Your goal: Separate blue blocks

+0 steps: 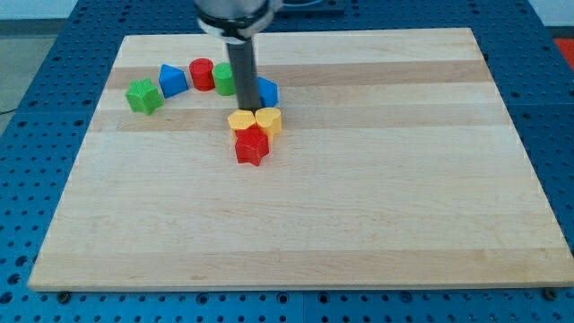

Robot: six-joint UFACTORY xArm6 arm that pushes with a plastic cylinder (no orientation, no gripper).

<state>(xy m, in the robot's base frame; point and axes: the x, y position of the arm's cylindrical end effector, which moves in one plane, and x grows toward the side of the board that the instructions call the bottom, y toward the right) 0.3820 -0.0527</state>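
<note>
Two blue blocks lie near the view's top left. A blue triangular block [172, 80] sits between a green star block [143, 96] and a red cylinder [202, 73]. A second blue block [267, 91] is partly hidden behind my rod. My tip [245, 109] stands just left of that blue block, right of a green cylinder [224, 78], and just behind a yellow block [242, 122] and a yellow heart block [269, 120]. A red star block [252, 146] touches the yellow pair from below.
The blocks rest on a light wooden board [359, 206] set on a blue perforated table [36, 108]. The board's top edge runs close behind the row of blocks.
</note>
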